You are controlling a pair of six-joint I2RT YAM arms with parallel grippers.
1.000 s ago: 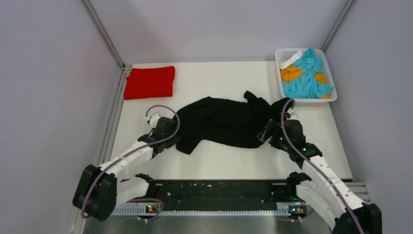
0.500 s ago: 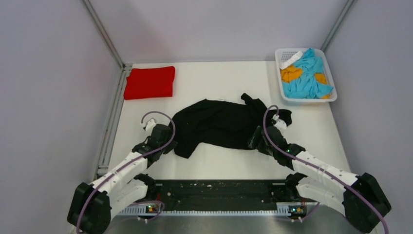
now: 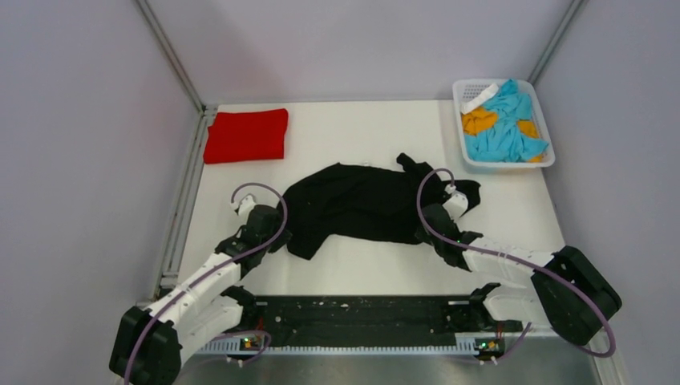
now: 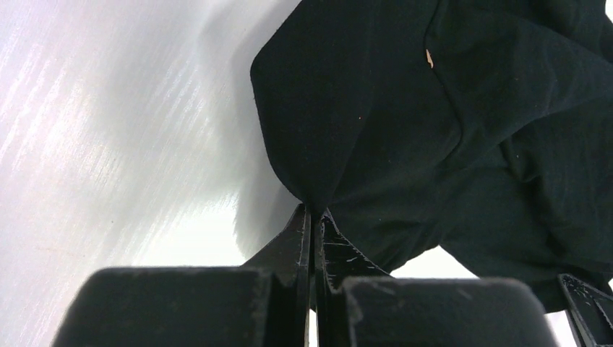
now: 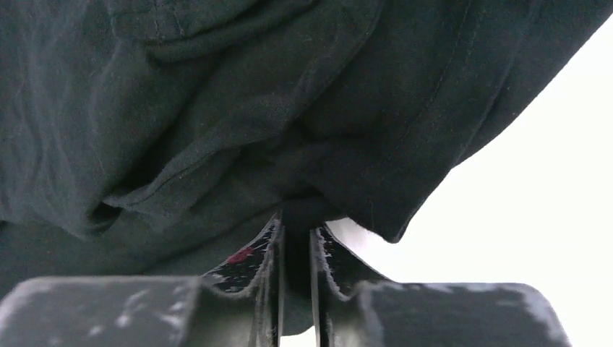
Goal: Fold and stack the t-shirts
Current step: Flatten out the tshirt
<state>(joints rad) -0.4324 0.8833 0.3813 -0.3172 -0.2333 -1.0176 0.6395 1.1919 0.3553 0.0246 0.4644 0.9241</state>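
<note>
At the middle of the worktop (image 3: 361, 265) the black shirt (image 3: 361, 210) lies rumpled, left claw (image 4: 312, 217) pinching its 8 o'clock edge, right claw (image 5: 296, 231) pinching its 4 o'clock hem: seemingly the flattening step, next needing an even outward pull.

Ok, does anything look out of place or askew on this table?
Only the black t-shirt: it lies crumpled mid-table, bunched at its right end, with the left gripper and right gripper pinching opposite ends. The red t-shirt sits neatly folded far left.

Matt cloth t-shirt (image 3: 361, 208); smooth table (image 3: 361, 128)
</note>
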